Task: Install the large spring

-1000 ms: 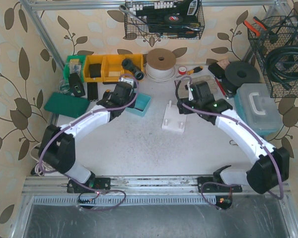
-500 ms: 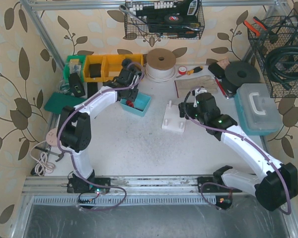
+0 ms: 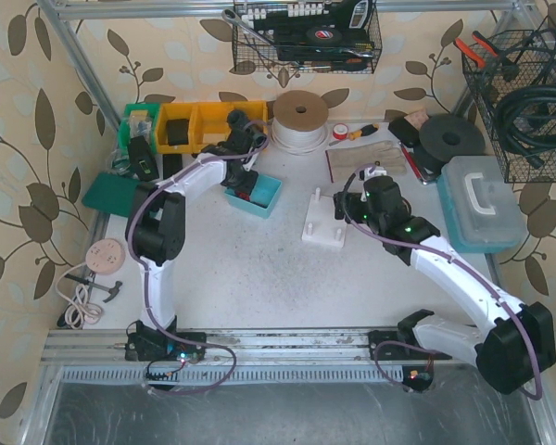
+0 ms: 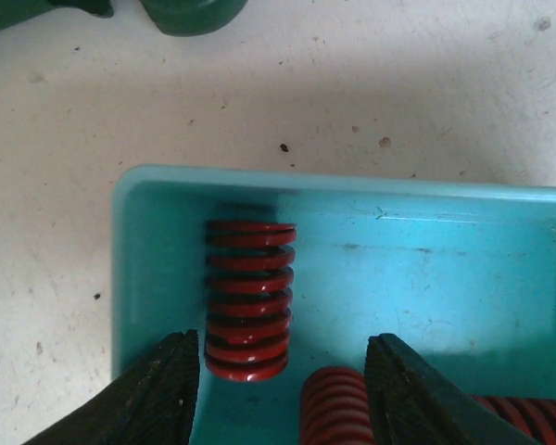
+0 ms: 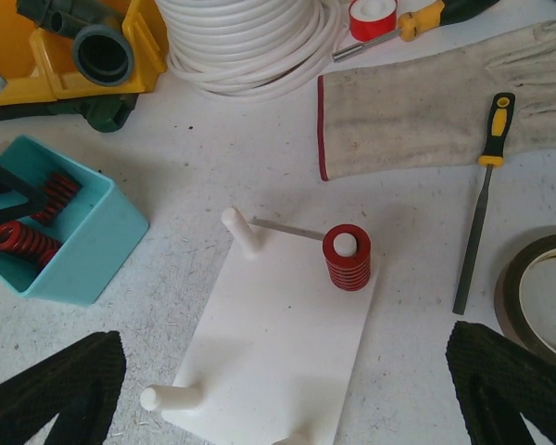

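A teal bin (image 4: pixel 426 269) holds three red springs. One spring (image 4: pixel 248 301) lies by the bin's left wall and another (image 4: pixel 338 408) lies beside it. My left gripper (image 4: pixel 283 371) is open just above them, jaws straddling both, touching neither. In the top view it (image 3: pixel 244 181) hovers over the bin (image 3: pixel 271 190). A white peg plate (image 5: pixel 278 343) carries one red spring (image 5: pixel 347 258) on its far right peg; the other pegs are bare. My right gripper (image 5: pixel 283 408) is open and empty above the plate's far right corner. It is also in the top view (image 3: pixel 352 209).
Yellow bins (image 3: pixel 190 125) and a rope coil (image 3: pixel 301 119) stand behind the teal bin. A glove (image 5: pixel 435 102), a file (image 5: pixel 482 195) and a tape roll (image 5: pixel 537 287) lie right of the plate. A clear plastic box (image 3: pixel 482 199) sits at far right.
My left arm has lowered its gripper toward the springs in the teal bin. My right gripper has drawn back a little from the peg plate and stays open.
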### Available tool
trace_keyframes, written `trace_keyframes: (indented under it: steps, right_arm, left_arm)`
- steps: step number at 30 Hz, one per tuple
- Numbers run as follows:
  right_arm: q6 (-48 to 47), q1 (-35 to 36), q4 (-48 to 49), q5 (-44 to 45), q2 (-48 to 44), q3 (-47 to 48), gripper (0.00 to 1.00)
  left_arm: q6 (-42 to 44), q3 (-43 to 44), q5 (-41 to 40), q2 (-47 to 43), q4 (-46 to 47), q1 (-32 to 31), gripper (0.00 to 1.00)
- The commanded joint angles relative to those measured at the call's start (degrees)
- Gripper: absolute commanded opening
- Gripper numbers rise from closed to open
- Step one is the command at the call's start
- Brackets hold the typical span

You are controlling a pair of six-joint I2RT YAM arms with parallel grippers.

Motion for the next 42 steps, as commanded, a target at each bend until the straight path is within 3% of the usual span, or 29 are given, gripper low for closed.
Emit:
trace_keyframes:
  steps: [1, 8, 22, 26, 33, 38, 42]
  right_arm:
    - [0.53, 0.22, 0.4, 0.12, -0.26, 0.48, 0.93]
    - [0.35, 0.2, 0.42, -0.09, -0.75, 0.43, 0.93]
    - [-0.02, 0.22, 0.34, -0.06, -0.99, 0.49, 0.93]
    - [-0.01, 0.19, 0.33, -0.3, -1.13, 0.41, 0.92]
    - [-0.11, 0.21, 0.33, -0.23, -1.0, 0.5, 0.92]
    - [-0.18, 0.27, 0.24, 0.07, -1.48, 0.5, 0.92]
    - [-0.2, 0.2, 0.16, 0.47, -1.85, 0.33, 0.92]
  left_arm:
    - [0.94, 4.2, -0.38, 2.14, -2.23, 0.33, 0.55]
    - [1.11, 7.82, -1.24, 7.08, -3.87, 0.36, 0.56]
    - [-0.06, 5.79, 2.07, 8.26, -1.37, 0.33, 0.53]
    - [2.24, 5.91, -1.39, 9.17, -2.33, 0.33, 0.52]
    - [0.05, 1.44, 0.31, 10.1, 1.16, 0.25, 0.52]
    - [-0.07, 0.93, 0.87, 9.83, 2.55, 0.31, 0.44]
    - [0.33, 0.87, 1.8, 8.45, 2.92, 0.29, 0.3]
